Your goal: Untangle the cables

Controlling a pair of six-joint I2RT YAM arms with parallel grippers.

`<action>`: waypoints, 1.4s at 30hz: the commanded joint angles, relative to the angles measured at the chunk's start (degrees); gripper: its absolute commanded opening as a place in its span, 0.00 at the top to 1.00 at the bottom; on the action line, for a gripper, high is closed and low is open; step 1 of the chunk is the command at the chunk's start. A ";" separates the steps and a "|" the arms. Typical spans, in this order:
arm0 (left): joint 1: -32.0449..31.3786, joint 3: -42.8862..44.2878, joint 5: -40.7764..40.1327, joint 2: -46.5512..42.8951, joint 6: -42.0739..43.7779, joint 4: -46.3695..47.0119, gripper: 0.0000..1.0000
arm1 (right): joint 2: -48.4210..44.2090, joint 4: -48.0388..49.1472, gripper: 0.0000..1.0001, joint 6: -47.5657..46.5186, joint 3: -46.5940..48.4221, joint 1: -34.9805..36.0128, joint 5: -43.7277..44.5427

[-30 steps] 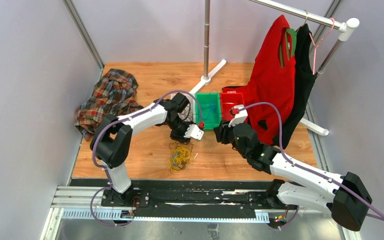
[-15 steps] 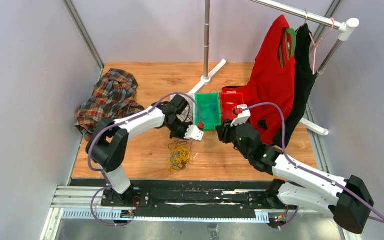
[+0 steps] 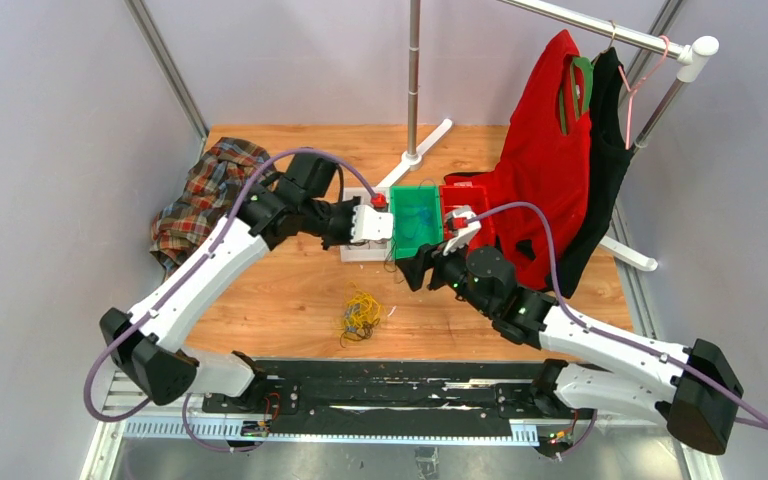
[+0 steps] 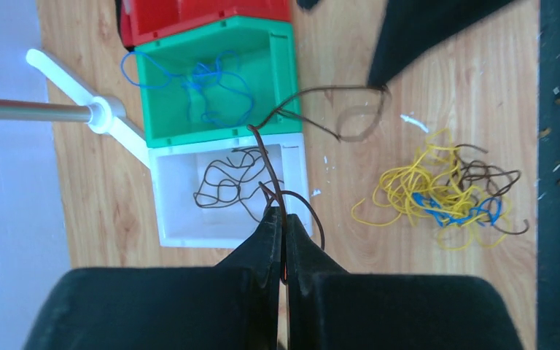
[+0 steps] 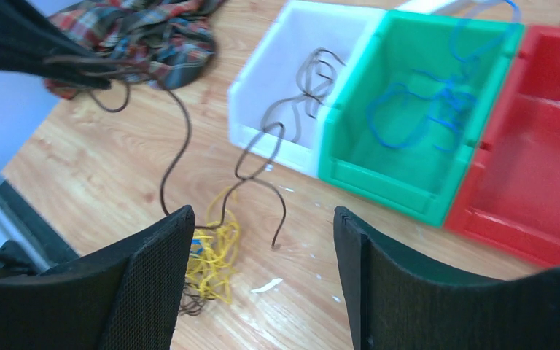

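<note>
A tangle of yellow, blue and black cables [image 3: 360,312] lies on the wooden table; it also shows in the left wrist view [image 4: 437,193] and the right wrist view [image 5: 215,251]. My left gripper [image 3: 380,238] [image 4: 283,219] is shut on a black cable [image 4: 266,153] and holds it up over the white bin [image 4: 182,219]. The cable [image 5: 179,138] hangs in curls, its free end well above the table. My right gripper [image 3: 415,270] [image 5: 262,248] is open and empty, right of the hanging cable and above the pile.
The white bin [image 3: 360,252] holds a black cable. The green bin [image 3: 398,225] holds a blue cable. A red bin [image 3: 465,195] stands to its right. A plaid shirt [image 3: 215,195] lies back left. A rack pole [image 3: 413,80] and hanging red garment [image 3: 540,170] stand behind.
My left arm has risen and swung back over the white bin with the black cable, drawing it up away from the pile. My right gripper has shifted left toward the hanging cable.
</note>
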 commanded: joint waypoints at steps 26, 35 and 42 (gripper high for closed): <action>6.68 4.63 -14.66 2.50 -24.11 16.53 0.99 | 6.66 5.60 0.30 -3.16 1.91 3.84 17.87; 6.92 -1.04 -19.87 12.53 -25.02 29.20 1.00 | 0.48 -0.29 0.26 -3.16 -1.14 3.16 24.10; 6.92 -3.15 -24.45 21.20 -26.14 36.50 0.99 | -1.60 -2.08 0.27 -3.13 -2.32 2.70 25.25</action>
